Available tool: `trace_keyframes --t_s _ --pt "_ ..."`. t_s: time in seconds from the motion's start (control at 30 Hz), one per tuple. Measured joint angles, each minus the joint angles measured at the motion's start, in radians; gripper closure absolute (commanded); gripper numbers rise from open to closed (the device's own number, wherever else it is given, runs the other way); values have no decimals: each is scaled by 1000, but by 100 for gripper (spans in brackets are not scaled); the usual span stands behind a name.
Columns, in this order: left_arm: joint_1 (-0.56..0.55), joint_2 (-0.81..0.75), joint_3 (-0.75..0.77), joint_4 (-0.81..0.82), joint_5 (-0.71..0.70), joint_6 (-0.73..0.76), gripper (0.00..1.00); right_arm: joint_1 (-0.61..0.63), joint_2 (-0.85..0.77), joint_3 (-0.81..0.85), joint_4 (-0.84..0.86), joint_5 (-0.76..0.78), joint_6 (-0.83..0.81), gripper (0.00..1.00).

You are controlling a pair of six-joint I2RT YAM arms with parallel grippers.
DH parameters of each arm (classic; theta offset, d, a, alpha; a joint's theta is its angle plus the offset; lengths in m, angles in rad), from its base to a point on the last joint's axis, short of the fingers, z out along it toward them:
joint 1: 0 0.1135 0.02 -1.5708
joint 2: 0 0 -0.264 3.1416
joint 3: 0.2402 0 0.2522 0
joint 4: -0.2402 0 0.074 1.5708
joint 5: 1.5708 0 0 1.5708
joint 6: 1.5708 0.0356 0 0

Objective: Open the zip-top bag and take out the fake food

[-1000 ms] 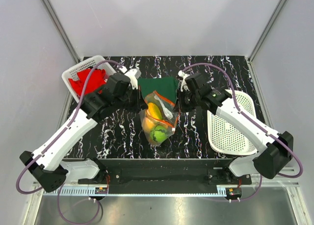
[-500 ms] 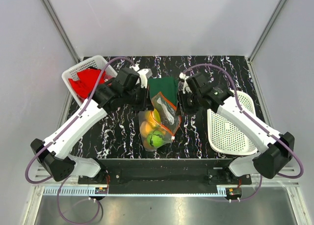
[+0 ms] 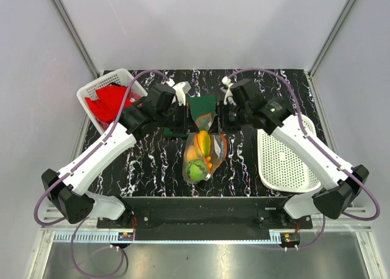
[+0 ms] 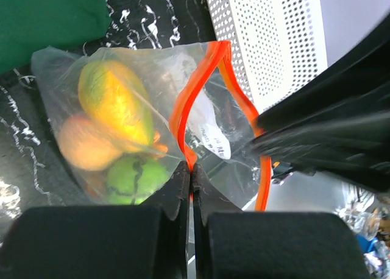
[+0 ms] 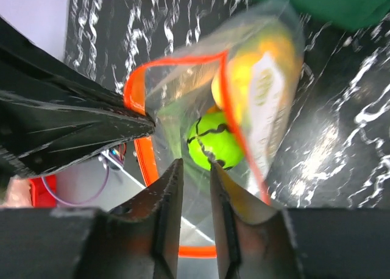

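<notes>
Top external | bag (image 3: 204, 154) held over table (image 3: 146, 163) centre, just in front of green cloth (image 3: 201, 103) | food (image 3: 197, 169) inside | left gripper (image 4: 190, 169) clenched on zip strip (image 4: 175, 111) | right gripper (image 5: 195, 164) slightly parted, nothing between.

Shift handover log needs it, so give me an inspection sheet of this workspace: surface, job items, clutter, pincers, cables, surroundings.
Surface: black marbled tabletop.
Job's things: zip-top bag between the pincers, orange strip parted; fake food inside.
Clutter: green cloth behind the bag; red cloth in left basket; white basket at right.
Pincers: left pincer shut on the bag's strip; right pincer jaws slightly apart at the bag.
Cables: purple cables loop along both arms.
Surroundings: grey enclosure walls.
</notes>
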Motion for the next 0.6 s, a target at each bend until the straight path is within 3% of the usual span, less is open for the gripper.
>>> trace_keyframes --t_s 0.37,0.6 --pt "0 22 -15 41 -10 -103 100 57 35 -85 63 1 47 75" --pt "0 -14 -85 55 -51 -161 100 57 176 -112 140 3 43 74"
